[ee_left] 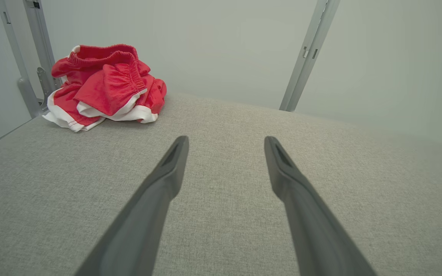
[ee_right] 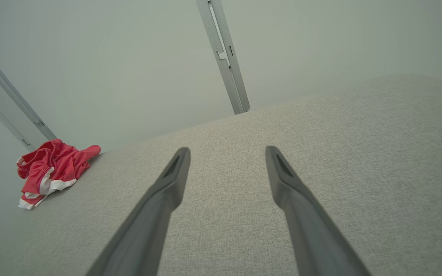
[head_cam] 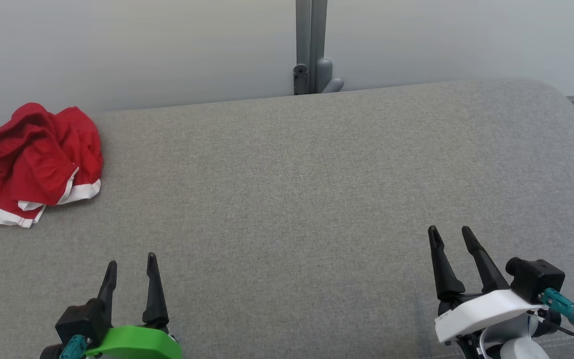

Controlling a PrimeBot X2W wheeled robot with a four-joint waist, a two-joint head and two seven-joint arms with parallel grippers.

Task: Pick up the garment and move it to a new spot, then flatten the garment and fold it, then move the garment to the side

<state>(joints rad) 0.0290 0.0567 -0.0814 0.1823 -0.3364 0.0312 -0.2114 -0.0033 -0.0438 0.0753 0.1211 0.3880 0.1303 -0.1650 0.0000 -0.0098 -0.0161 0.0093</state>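
The left gripper [head_cam: 131, 259], spread and empty like the right gripper [head_cam: 450, 229], should pinch a raised fold of the crumpled red white-trimmed fabric shorts [head_cam: 38, 159].

Grey fabric-covered tabletop [head_cam: 287, 189], rounded at far right corner. Bears crumpled red shorts [head_cam: 35, 159] with white trim at far left edge.
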